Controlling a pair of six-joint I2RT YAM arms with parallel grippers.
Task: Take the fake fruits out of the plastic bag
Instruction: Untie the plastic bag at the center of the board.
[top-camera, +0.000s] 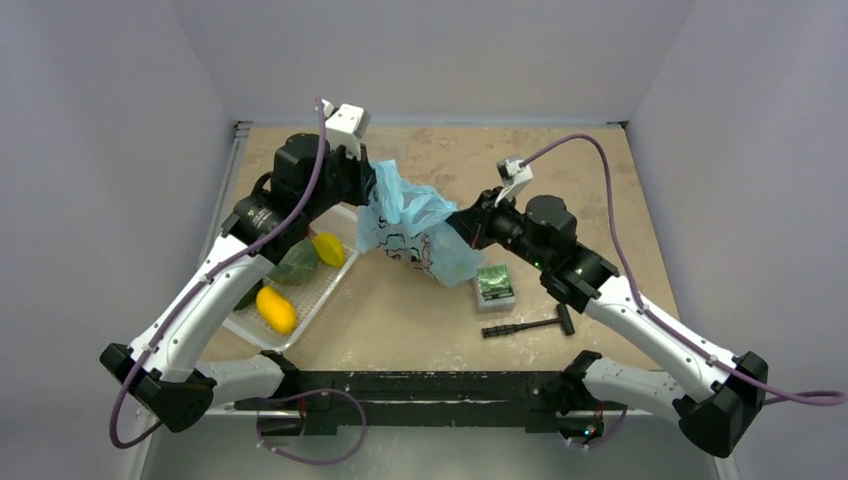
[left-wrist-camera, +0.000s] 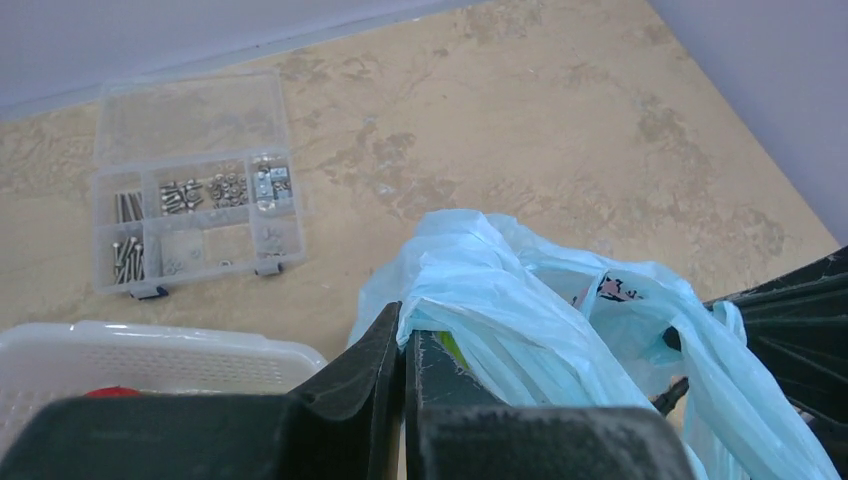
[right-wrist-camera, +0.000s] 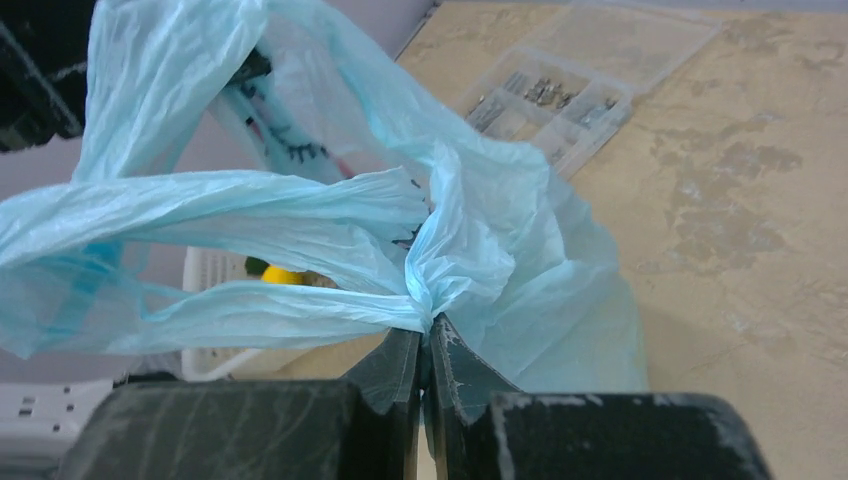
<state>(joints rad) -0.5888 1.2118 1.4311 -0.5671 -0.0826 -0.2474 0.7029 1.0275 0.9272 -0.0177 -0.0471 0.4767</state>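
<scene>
Plastic bag (top-camera: 415, 225) of thin, crinkled light-blue film hangs stretched between two robot arms over the middle of the worktop (top-camera: 600, 180), just right of a white mesh basket (top-camera: 320, 288) and left of a small green-topped box (top-camera: 495, 285) and a black T-handled tool (top-camera: 525, 326). The left pincer (left-wrist-camera: 404, 335) is pressed together on a bunched fold at the bag's upper edge. The right pincer (right-wrist-camera: 427, 340) is pressed together on a twisted gather of film on the opposite side, so both pinch the bag and nothing else. Translucent and glossy, the bag bears a dark-line cartoon print on one face, and its film is drawn into ropes near each grip. It looks very light, limp and slippery, likely to slide or tear under a hard tug. The bunched folds at the rim appear to offer the surest hold, with the mouth to be spread between them. At least three fake fruits (top-camera: 328, 248), two yellow and one dark green, lie in the basket. A yellow-green sliver (left-wrist-camera: 450, 347) beside the left pincer may be a fruit inside the bag, though the film hides how many remain. They look hard, smooth and apt to roll. A clear compartment box (left-wrist-camera: 195, 185) of screws sits well apart.
</scene>
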